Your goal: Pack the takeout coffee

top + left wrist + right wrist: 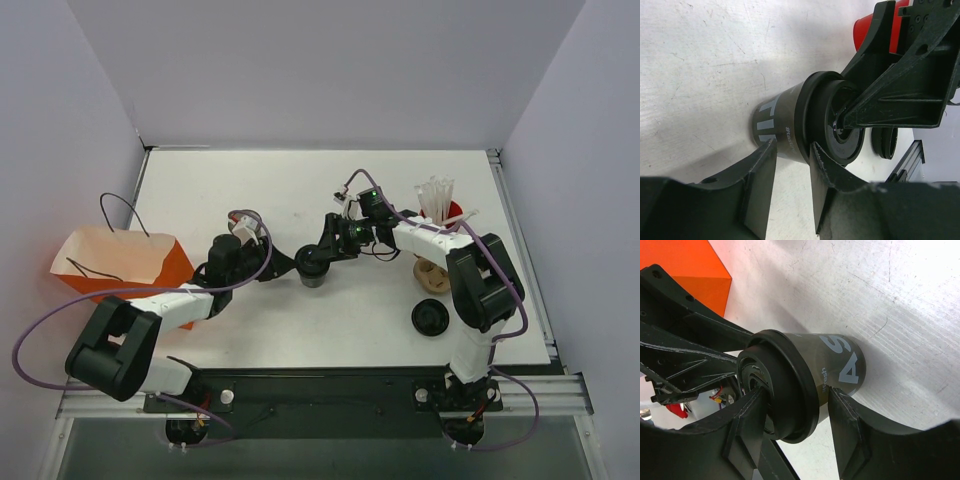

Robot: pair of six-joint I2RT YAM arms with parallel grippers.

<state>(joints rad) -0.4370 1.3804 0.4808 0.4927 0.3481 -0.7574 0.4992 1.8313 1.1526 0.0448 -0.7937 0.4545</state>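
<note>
Grippers are set on either side of the takeout coffee (313,270), a small dark cup printed with pale grey letters and capped by a black round lid (790,390). It is seen near the middle of the white table (250,190). The left gripper (792,146) is positioned at the cup's left, its two fingers held part-way apart with their tips against the cup's wall and the lid's rim. Whether the cup is squeezed or merely touched cannot be told. The right gripper (797,396) is positioned at the cup's right, its jaws likewise part-way spread. In the left wrist view one of its fingertips is laid in the hollow at the lid's middle and the other finger is passed outside the rim, but a firm pinch cannot be confirmed. Whether the cup is stood flat or tipped is not settled by the wrist views. An orange paper bag (120,262) is placed at the table's left edge, well apart from the cup. On the right side, a red holder (457,211) filled with white sticks (436,193) and a flat black disc (430,318) are found.
</note>
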